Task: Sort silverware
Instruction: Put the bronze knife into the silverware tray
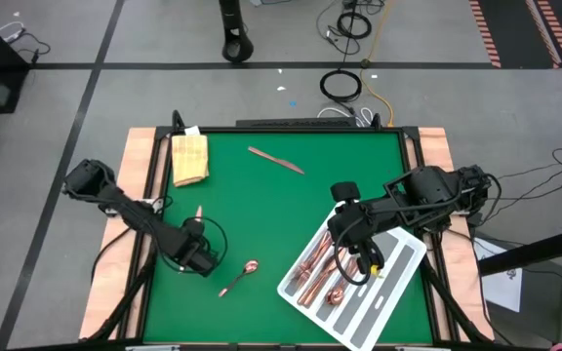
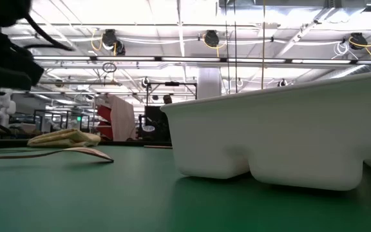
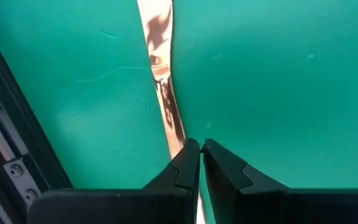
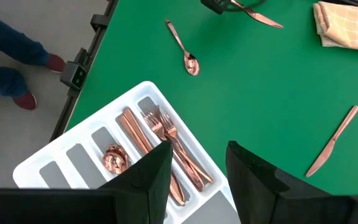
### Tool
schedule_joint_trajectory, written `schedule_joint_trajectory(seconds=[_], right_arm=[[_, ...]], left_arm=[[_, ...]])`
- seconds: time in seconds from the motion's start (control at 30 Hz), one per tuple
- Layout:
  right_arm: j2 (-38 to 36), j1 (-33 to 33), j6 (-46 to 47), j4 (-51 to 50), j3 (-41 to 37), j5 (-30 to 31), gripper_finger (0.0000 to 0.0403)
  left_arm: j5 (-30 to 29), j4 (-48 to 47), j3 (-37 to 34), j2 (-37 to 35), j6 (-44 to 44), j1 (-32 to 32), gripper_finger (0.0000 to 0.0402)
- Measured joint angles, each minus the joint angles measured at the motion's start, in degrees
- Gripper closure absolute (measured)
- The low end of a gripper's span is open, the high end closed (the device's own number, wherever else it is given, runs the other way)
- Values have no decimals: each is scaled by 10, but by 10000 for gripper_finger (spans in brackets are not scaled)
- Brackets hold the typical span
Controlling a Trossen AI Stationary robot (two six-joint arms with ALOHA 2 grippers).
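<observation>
My left gripper points down at the table's near left, shut and empty above a copper knife whose far end sticks out toward the far edge. A copper spoon lies flat on the green mat just right of it. A second knife lies flat near the far edge. My right gripper hangs open and empty above the white divided tray. The tray holds several forks and knives and a spoon. My left gripper comes from above, pointing down, with its fingertips closed on nothing, above the knife. The knife runs away from the fingers, flat on the mat.
A folded yellow cloth lies at the far left corner of the mat. The tray stands slanted at the near right, its wall close in front of the low camera. Wooden borders and a black frame rim the mat. A person's legs show beyond the table.
</observation>
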Motion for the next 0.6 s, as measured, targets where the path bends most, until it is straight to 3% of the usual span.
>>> schedule_joint_trajectory(seconds=[0.17,0.47,0.6], right_arm=[[0,0,3,0,0,0,261],[0,0,23,0,0,0,261],[0,0,23,0,0,0,261]], left_arm=[[16,8,-11,0,51,34,342],[16,17,-49,0,66,75,227],[15,67,-74,-2,70,85,214]])
